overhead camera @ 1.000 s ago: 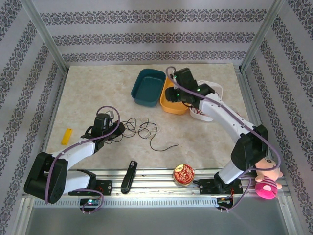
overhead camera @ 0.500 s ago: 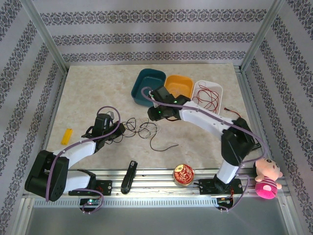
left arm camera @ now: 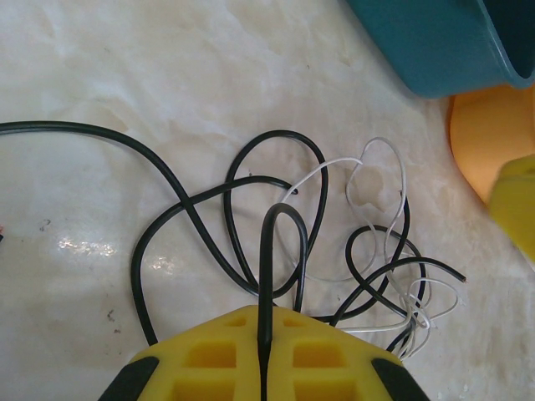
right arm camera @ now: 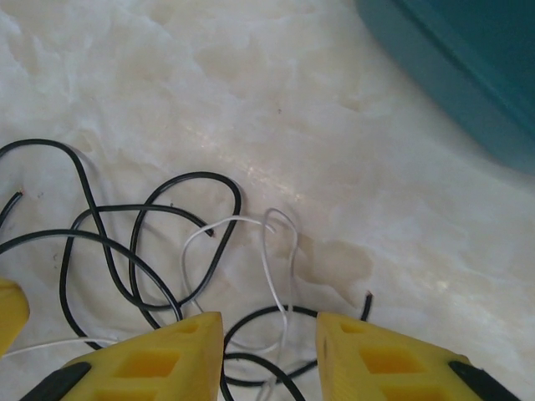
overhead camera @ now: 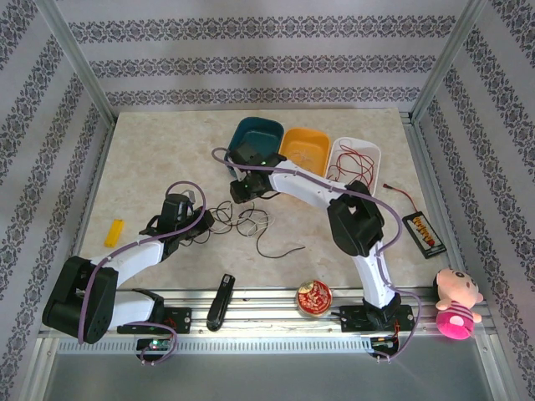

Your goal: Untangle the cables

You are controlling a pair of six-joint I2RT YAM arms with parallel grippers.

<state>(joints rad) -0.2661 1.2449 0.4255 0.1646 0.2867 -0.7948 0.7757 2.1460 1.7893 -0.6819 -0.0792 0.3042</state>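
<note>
The cables lie as a loose tangle of black and white strands on the table's middle, with one black end trailing right. A red cable lies coiled in the white tray. My left gripper sits at the tangle's left edge. In the left wrist view it is shut on a black cable, which loops out ahead beside a white cable. My right gripper hovers over the tangle's far side. In the right wrist view it is open, with white and black strands below the gap.
A teal bin, an orange bin and a white tray stand in a row at the back. A yellow block lies left. A black tool, a round tin, a black pack and a plush toy sit near the front and right.
My right arm has swung left from over the orange bin and white tray to above the tangle. The left gripper has kept its hold and place.
</note>
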